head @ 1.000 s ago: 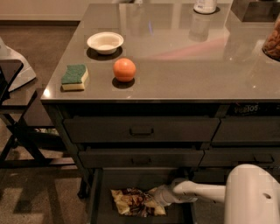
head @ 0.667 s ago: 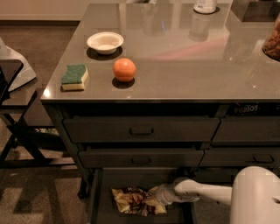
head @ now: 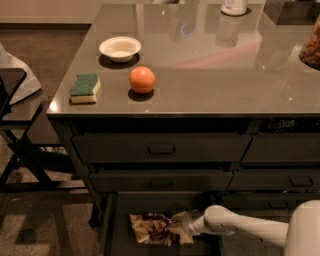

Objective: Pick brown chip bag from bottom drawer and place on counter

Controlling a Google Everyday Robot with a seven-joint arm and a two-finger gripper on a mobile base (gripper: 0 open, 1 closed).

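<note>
The brown chip bag [head: 155,227] lies flat in the open bottom drawer [head: 117,240], crumpled, dark in the middle with pale ends. My gripper [head: 186,223] reaches in from the right on a white arm and sits at the bag's right end, low inside the drawer. The bag hides where the two meet. The glossy grey-brown counter [head: 210,75] spans the top of the view above the two shut handled drawers.
On the counter stand a white bowl [head: 120,48], an orange [head: 142,79] and a green-topped sponge [head: 85,88] at the left. A jar [head: 311,47] stands at the right edge and a white container [head: 234,6] at the back. A dark folding stand [head: 20,145] stands left of the cabinet.
The gripper stays at the bag's right end. The white upper part of the arm has drawn slightly to the right. The bag has shifted slightly to the right.
</note>
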